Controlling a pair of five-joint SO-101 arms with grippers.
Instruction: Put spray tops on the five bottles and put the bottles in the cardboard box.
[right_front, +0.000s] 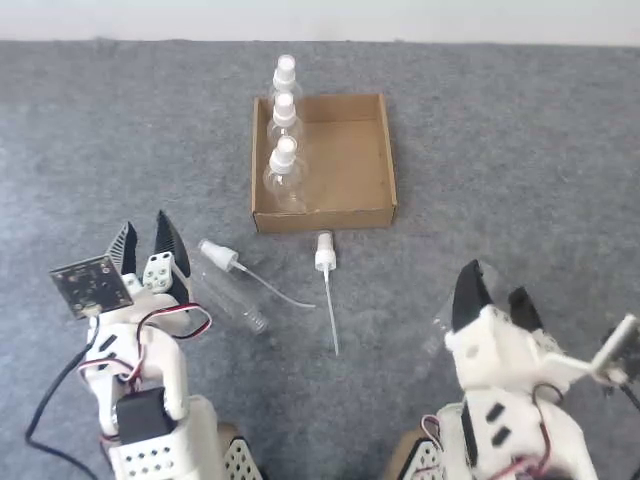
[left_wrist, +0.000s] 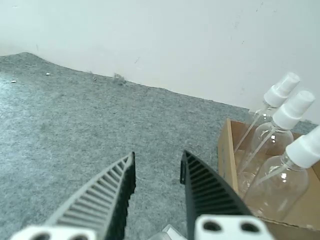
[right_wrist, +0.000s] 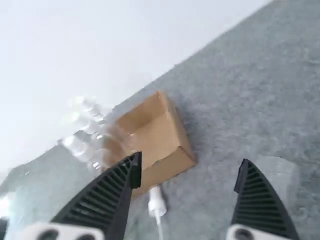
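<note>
The left gripper (right_front: 145, 226) is held partly open beside the lying bottle (right_front: 233, 290); if clipped off-centre, the round bottle may be rolled away.

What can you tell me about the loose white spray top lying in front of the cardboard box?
The spray top is white plastic with a long, thin tube. It lies flat on the grey carpet, head near the front wall of the cardboard box, tube pointing away from it. Nothing else touches it.

The brown cardboard box (right_front: 345, 165) looks matt. The clear plastic bottles (right_front: 284, 180) inside it shine. The grey carpet (right_front: 500, 150) under it looks fuzzy.
</note>
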